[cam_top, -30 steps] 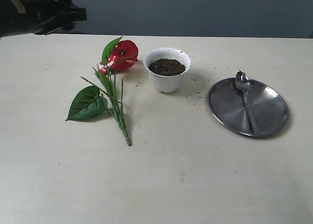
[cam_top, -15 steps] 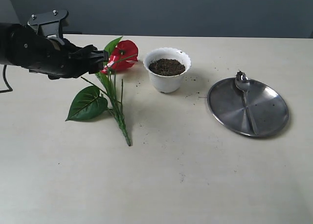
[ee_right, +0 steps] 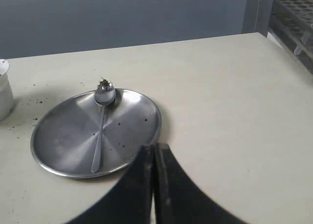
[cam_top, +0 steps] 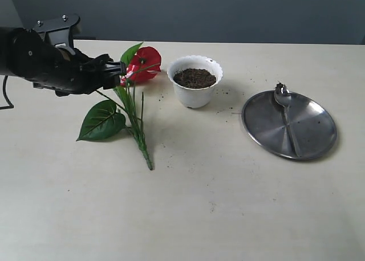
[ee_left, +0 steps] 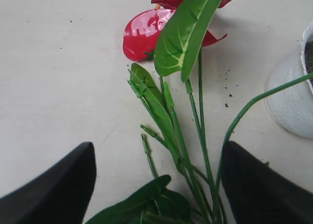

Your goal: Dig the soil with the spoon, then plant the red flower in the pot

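Ok so the big change is on the far-left side of the table [cam_top: 228,215]. A second ago the left arm [cam_top: 45,61] was tucked up in the far-left corner. Now it has swung in low over the tabletop and parked right at the flower. In the last half second it has barely shifted, so I'd say it's lining up rather than travelling.

The plate [cam_top: 311,138] near the right edge hasn't budged.

The flower [cam_top: 131,104] lies flat where it was. Its red bloom points toward the far edge and its stem end points toward the near edge, just left of the pot. The left gripper [cam_top: 114,73] has its jaws spread wide. In the wrist view the dark fingers [ee_left: 58,190] sit either side of the stems, so it's straddling them with nothing pinched yet.

The pot [cam_top: 194,93] stands upright near the middle of the far edge, with the soil [cam_top: 194,77] filling its mouth.

The right gripper [ee_right: 153,153] hangs back by the plate with its jaws pressed together, empty.

The spoon [cam_top: 289,124] rests on the plate with a bit of dirt on its bowl, and there are crumbs [cam_top: 228,93] scattered by the pot.

My read is that the digging is done and the flower pickup is next. The thin stems look easy to miss.
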You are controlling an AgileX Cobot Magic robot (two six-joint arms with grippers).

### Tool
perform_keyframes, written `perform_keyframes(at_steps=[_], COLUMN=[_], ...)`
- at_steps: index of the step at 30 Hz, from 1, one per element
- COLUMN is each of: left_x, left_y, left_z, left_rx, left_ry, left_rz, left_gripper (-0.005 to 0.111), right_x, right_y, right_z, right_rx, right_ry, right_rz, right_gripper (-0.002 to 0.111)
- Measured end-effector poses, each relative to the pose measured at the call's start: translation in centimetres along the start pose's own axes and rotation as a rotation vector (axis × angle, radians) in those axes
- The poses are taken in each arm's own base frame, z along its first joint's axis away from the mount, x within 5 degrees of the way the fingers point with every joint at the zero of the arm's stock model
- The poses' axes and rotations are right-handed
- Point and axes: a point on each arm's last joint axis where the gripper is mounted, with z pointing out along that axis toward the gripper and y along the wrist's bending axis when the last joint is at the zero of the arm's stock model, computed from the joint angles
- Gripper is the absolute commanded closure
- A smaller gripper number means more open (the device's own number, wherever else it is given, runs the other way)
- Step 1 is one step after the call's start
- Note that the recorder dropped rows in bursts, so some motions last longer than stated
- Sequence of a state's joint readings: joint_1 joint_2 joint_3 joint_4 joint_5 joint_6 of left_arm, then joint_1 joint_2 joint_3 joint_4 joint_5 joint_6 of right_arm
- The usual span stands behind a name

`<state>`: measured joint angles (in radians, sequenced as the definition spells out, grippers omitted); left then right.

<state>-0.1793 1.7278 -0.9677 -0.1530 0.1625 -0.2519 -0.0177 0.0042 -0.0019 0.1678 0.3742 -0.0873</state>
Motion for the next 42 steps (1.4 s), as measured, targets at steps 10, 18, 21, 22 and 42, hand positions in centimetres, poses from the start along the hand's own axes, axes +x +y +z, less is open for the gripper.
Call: perform_keyframes(at_steps=[10, 18, 21, 22, 42], left_x=[0.4, -1.9, -2.7, -2.9, -1.7], left_y=[0.0, -4.3, -4.8, -4.9, -4.1], left_z=[0.0, -1.0, -1.2, -1.1, 0.7], left_rx=[0.0, 0.106, 0.106, 0.098, 0.007], left_ry=[0.049, -0.011, -0.016, -0.002, 0.157], left_rz=[-0.066, -0.055, -0.01, 0.013, 0.122], left_gripper=[0.013, 0.013, 0.013, 0.013, 0.013], right_x=[0.0, 0.0, 0.0, 0.0, 0.0], right_y=[0.0, 0.0, 0.0, 0.0, 0.0], right_z=[0.0, 0.0, 0.0, 0.0, 0.0], right_rx=[0.0, 0.0, 0.0, 0.0, 0.0], right_ry=[0.0, 0.0, 0.0, 0.0, 0.0], right_rz=[0.0, 0.0, 0.0, 0.0, 0.0], right_gripper=[0.108, 0.108, 0.108, 0.108, 0.108])
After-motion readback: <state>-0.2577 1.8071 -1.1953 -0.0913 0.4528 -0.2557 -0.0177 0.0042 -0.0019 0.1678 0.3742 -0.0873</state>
